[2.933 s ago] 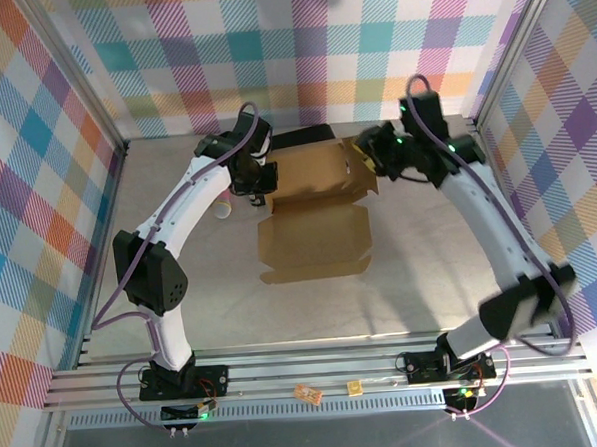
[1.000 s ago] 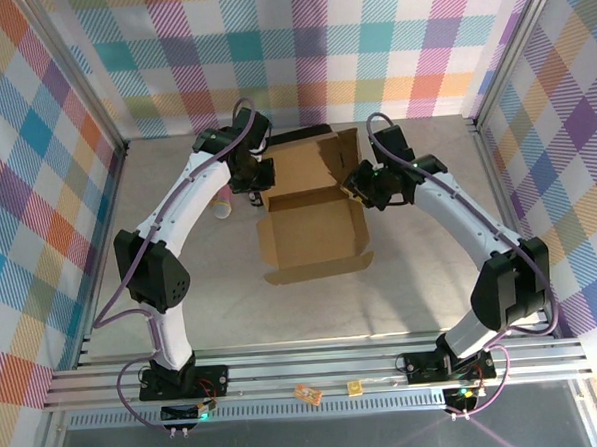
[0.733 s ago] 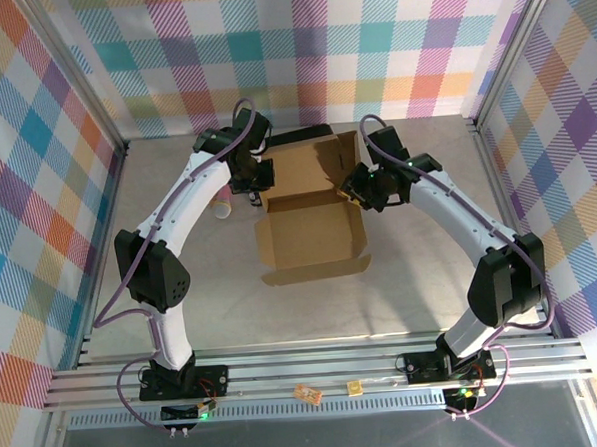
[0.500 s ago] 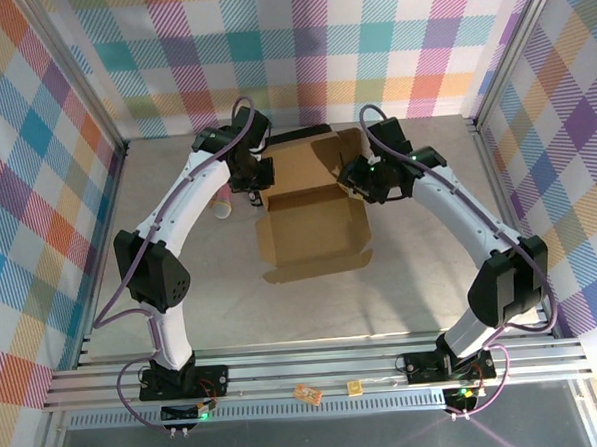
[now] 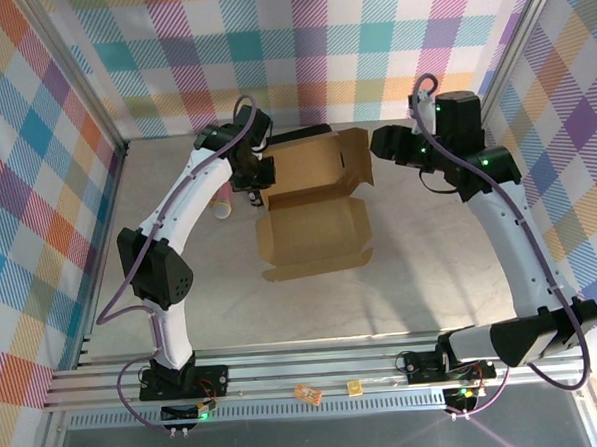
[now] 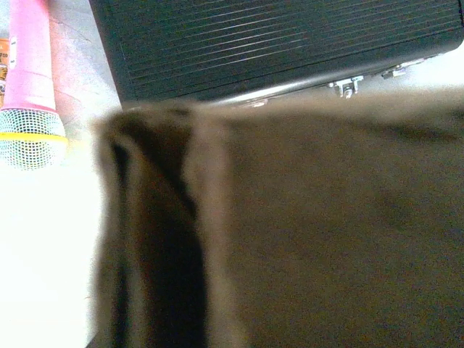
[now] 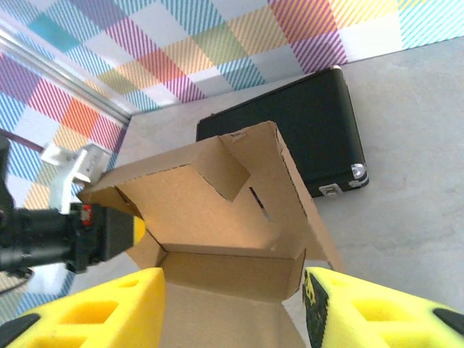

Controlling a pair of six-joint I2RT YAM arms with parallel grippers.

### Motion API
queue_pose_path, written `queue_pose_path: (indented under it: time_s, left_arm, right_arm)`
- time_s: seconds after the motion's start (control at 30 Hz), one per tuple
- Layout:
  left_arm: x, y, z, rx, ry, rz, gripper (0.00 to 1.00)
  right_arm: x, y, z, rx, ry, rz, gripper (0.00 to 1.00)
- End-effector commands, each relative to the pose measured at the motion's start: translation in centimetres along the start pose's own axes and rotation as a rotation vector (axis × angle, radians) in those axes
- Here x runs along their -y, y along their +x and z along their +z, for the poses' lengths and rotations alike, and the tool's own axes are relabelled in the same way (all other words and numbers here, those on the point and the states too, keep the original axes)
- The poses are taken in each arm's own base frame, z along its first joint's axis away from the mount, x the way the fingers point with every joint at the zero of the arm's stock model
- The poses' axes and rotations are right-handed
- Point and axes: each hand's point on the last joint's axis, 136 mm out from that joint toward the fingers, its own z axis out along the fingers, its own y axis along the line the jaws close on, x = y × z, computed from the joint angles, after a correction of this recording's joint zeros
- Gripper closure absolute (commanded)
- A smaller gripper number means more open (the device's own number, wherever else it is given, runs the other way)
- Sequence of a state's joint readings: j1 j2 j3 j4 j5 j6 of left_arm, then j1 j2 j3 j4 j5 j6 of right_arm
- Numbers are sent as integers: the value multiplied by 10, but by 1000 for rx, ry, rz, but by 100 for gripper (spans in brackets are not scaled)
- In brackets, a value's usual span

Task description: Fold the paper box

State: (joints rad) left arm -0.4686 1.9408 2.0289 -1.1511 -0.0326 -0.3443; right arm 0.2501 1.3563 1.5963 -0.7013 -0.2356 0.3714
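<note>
The paper box (image 5: 314,233) is brown cardboard, its tray lying flat mid-table and its lid (image 5: 315,163) standing up behind it. My left gripper (image 5: 256,178) is shut on the lid's left side flap; the right wrist view shows its black and yellow finger (image 7: 109,233) on that flap. Blurred cardboard (image 6: 326,232) lies close in front of the left wrist camera. My right gripper (image 5: 378,145) hangs open to the right of the lid, apart from it. In its own view the right gripper (image 7: 232,312) has yellow fingers (image 7: 94,312) spread wide, with the box (image 7: 217,210) beyond them.
A black hard case (image 5: 304,136) with metal latches (image 6: 348,85) lies right behind the box against the back wall. A pink microphone (image 6: 29,80) rests on the table left of the box. Checkered walls close in three sides. Two small items (image 5: 307,393) sit on the front rail.
My right gripper has opened and drawn back up and to the right, away from the lid's right flap. The lid stays raised. The left arm has not moved.
</note>
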Motion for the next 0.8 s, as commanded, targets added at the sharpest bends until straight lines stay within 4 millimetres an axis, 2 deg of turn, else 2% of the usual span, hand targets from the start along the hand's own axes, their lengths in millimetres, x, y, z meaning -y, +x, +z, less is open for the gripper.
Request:
queue_pose_path:
  time_s: [0.0, 0.23, 0.4, 0.57, 0.77]
  left_arm:
    - [2, 1, -4, -17, 18, 9, 100]
    - [3, 2, -4, -24, 24, 9, 100]
    - [3, 2, -3, -28, 24, 9, 100]
    - [4, 1, -2, -32, 25, 9, 100]
    - [4, 1, 1, -38, 24, 6, 100]
  right_arm:
    - [23, 15, 33, -66, 51, -136, 48]
    - [44, 15, 72, -124, 117, -213, 53]
    - [52, 15, 92, -144, 206, -255, 64]
    - [64, 12, 96, -110, 344, -275, 76]
    - [58, 16, 98, -92, 419, -312, 79]
